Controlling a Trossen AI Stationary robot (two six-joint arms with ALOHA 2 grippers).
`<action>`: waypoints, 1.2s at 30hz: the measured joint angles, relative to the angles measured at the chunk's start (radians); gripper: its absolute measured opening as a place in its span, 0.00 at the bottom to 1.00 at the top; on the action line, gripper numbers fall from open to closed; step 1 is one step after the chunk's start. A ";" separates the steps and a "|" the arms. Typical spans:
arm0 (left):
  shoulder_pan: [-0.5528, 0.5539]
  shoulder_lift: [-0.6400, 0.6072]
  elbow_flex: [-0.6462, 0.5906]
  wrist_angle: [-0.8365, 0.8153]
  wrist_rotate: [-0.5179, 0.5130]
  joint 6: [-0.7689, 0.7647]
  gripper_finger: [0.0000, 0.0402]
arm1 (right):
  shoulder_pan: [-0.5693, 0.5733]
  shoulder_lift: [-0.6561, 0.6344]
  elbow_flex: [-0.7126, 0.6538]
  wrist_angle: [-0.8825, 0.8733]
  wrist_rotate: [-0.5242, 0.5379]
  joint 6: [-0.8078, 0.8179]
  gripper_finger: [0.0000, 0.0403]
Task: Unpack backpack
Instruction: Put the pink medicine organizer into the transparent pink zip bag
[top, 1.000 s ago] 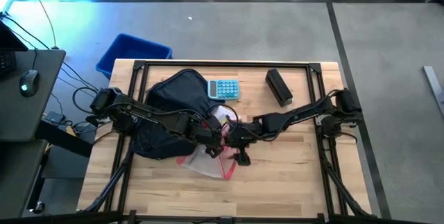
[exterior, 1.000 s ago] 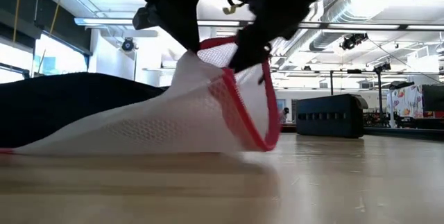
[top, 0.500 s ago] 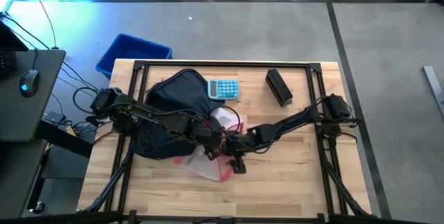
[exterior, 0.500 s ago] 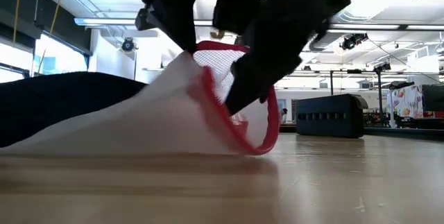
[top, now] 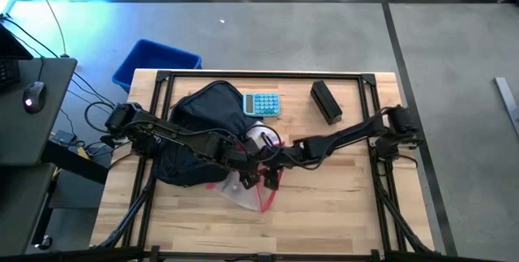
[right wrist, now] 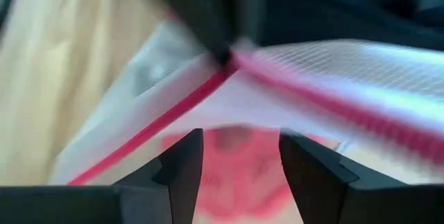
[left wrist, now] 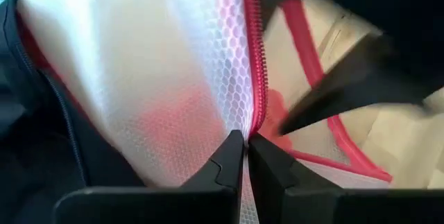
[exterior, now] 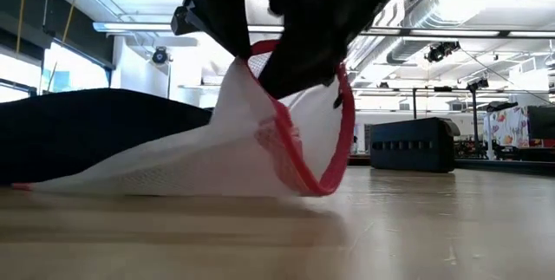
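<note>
The dark navy backpack lies on the table's left half, also seen in the low view. A white mesh pouch with red zipper trim stretches from the backpack onto the wood, its underside on the table. My left gripper is shut on the pouch's raised top. My right gripper is open and comes from the table's right. Its fingers stand at the pouch's red-rimmed mouth, close beside the left gripper. My left gripper pinches the pouch's red zipper edge between its two fingertips, coming from above and slanting down. That edge is held up as a peak, and the mesh slopes down from it to the table. My right gripper stands at the pouch; whether it touches the mesh I cannot tell.
A teal calculator lies just right of the backpack's top. A black box sits at the far right. A blue bin stands on the floor past the far left corner. Bare wood shows along the near edge and on the right.
My right gripper first dipped toward the near edge, then came back toward the far edge and closer to my left gripper, rolling as it went. The pouch's red-rimmed mouth now stands more upright. My left gripper has kept its hold in place.
</note>
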 joint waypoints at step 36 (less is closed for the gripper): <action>-0.008 0.002 0.000 0.009 -0.022 -0.070 0.00 | 0.062 -0.065 0.001 -0.172 -0.169 -0.048 0.42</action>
